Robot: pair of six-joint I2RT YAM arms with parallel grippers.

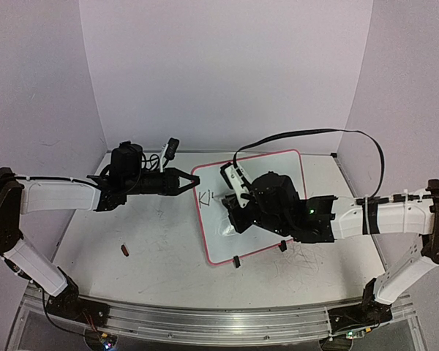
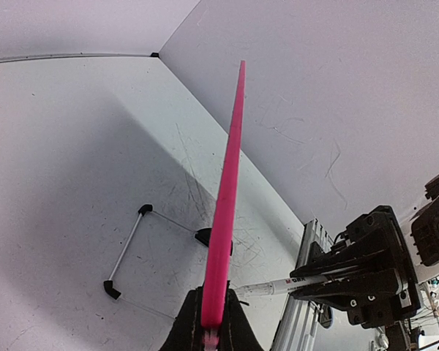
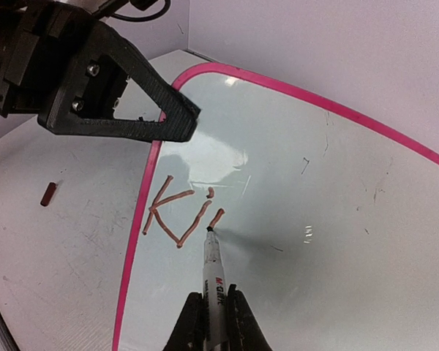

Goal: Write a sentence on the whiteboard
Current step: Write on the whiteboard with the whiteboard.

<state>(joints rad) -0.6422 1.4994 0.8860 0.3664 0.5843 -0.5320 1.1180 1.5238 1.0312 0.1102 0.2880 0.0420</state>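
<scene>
The whiteboard, white with a pink rim, stands tilted on the table in the middle of the top view. On its left part the sentence reads "Ki" plus one short new stroke. My right gripper is shut on a white marker, whose tip touches the board at the foot of that stroke. My left gripper is shut on the board's pink left rim, to the left of the writing. In the top view the left gripper points right and the right gripper's fingers are hidden under its wrist.
Two black clip feet sit on the board's near edge. A small dark red piece lies on the table at front left. A thin white rod with black ends is part of the stand under the whiteboard. Walls close the back and sides.
</scene>
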